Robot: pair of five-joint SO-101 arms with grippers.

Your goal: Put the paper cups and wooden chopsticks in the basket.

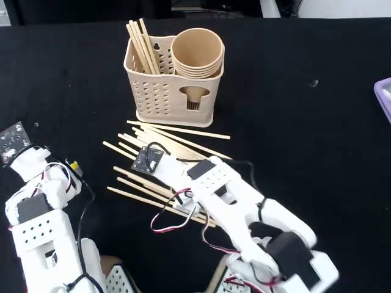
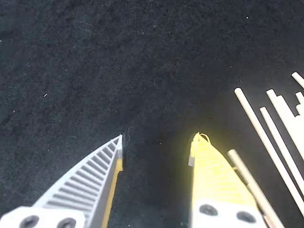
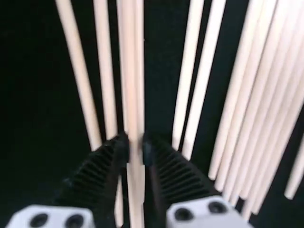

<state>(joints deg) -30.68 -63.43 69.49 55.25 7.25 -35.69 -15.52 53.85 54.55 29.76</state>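
Note:
A beige slotted basket [image 1: 160, 97] stands at the back of the black table. It holds a stack of paper cups [image 1: 197, 52] and several upright wooden chopsticks [image 1: 142, 46]. Loose chopsticks [image 1: 183, 143] lie fanned out in front of the basket. My right arm [image 1: 214, 183] stretches over that pile. My right gripper [image 3: 135, 142] is shut on a chopstick [image 3: 133, 71] that runs between its black fingers, with other chopsticks [image 3: 256, 95] lying on either side. My left gripper [image 2: 158, 140] is open over bare cloth at the front left, with chopstick ends [image 2: 270, 123] just beside its yellow finger [image 2: 213, 175].
A purple container [image 1: 383, 97] shows at the right edge of the table. Cables [image 1: 177, 213] loop across the chopsticks near the right arm. The left arm's base [image 1: 43, 244] takes up the front left corner.

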